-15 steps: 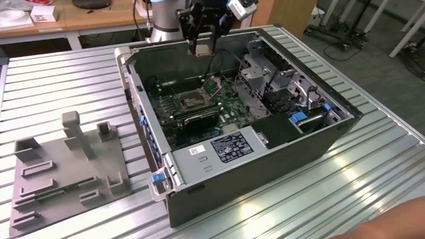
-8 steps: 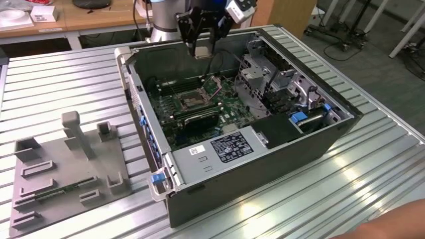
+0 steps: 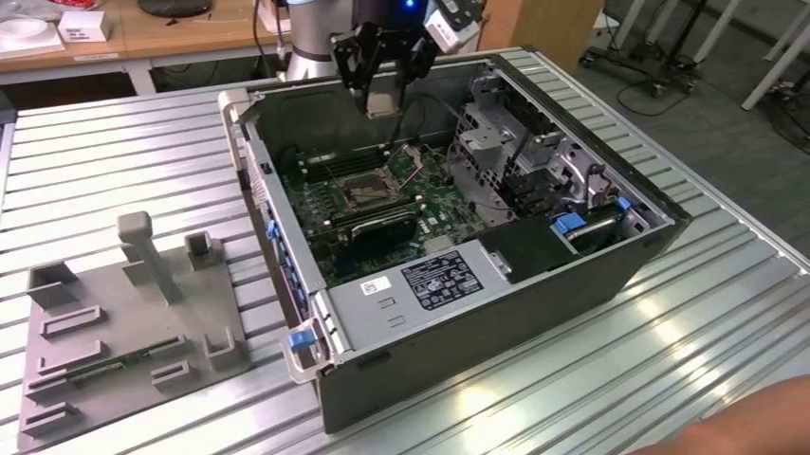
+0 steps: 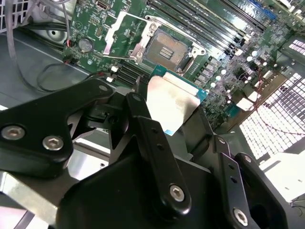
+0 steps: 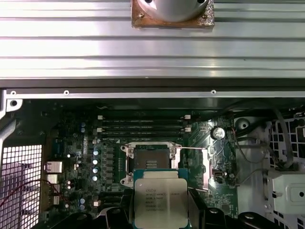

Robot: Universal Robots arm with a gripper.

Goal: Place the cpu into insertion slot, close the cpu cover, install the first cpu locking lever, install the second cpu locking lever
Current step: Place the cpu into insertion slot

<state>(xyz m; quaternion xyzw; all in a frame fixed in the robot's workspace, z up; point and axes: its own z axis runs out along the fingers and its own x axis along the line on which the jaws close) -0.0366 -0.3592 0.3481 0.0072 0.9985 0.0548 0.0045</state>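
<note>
While a grey tray point(image 3: 127, 322) of posts and pockets sits on the ribbed table point(image 3: 114, 161) at the exterior view's left, the open computer case point(image 3: 532, 284) stands in the middle. Above its far wall the claw point(image 3: 382, 99) is clamped on the chip point(image 3: 379, 104), high over the green board point(image 3: 431, 204) and well apart from the socket point(image 3: 358, 196). The cover point(image 3: 408, 159) is tipped up beside that socket, and in the first wrist view the chip's point(image 5: 159, 202) silver top carries small print, its edges square with the socket's point(image 5: 151, 162); further right are a printed sticker point(image 3: 441, 278) and a person's arm point(image 3: 746, 427).
</note>
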